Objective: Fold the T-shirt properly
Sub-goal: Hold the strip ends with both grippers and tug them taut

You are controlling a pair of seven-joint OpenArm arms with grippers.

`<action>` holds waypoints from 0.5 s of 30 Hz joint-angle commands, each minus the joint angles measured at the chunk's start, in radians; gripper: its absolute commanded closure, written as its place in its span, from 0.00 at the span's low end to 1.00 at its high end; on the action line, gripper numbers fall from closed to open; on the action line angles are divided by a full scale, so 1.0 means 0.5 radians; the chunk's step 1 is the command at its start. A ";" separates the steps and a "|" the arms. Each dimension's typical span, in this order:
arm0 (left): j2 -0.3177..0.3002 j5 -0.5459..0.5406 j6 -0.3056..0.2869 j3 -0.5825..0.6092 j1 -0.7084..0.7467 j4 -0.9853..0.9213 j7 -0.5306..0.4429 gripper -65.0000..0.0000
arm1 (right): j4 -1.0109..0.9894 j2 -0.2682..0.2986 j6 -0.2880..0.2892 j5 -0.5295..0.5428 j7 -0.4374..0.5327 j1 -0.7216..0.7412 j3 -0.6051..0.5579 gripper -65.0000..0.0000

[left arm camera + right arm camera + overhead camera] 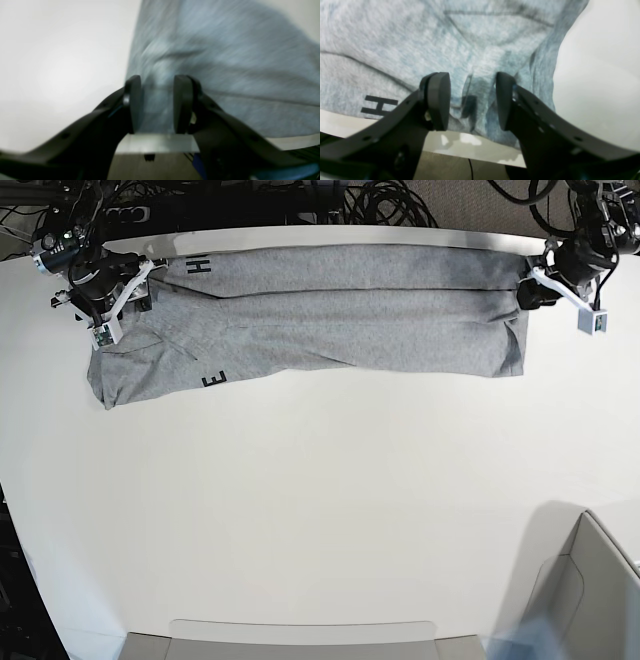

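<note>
Base view had the near half of the white table (320,530) bare, with a grey bin corner (590,580) at the near right; farther off, along the far edge, the T-shirt (330,330) lay as one long band, its long axis running side to side, already doubled lengthwise to my eye; an arm stood at each end, the right gripper (108,305) at the picture's left end by the sleeve, the left gripper (535,285) at the picture's right end by the hem corner, so neither was nearer than the other; the next fold, I judged, would hang on both ends being lifted together along that axis.

Each wrist view showed what the base could not: the left gripper (156,103) had its jaws apart with grey cloth lying between them, not pinched; the right gripper (472,100) likewise stood wide, a fold of fabric rising between its pads (440,100); there, as in the base view, a black letter H (378,106) read clearly near the edge.
</note>
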 commanded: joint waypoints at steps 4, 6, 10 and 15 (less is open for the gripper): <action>-0.028 0.170 -0.007 0.012 -0.014 0.015 -0.026 0.65 | 0.031 0.027 0.007 0.019 0.024 0.004 -0.081 0.55; -0.028 0.330 -0.007 0.095 -0.091 -0.001 -0.032 0.65 | 0.031 0.027 0.007 0.019 0.024 0.004 -0.118 0.55; -0.028 0.532 0.018 0.218 -0.124 -0.136 -0.125 0.65 | 0.031 0.027 0.007 0.019 0.024 0.004 -0.133 0.55; -0.028 0.535 0.306 0.218 -0.124 -0.145 -0.121 0.65 | 0.031 0.027 0.007 0.019 0.024 0.004 -0.133 0.55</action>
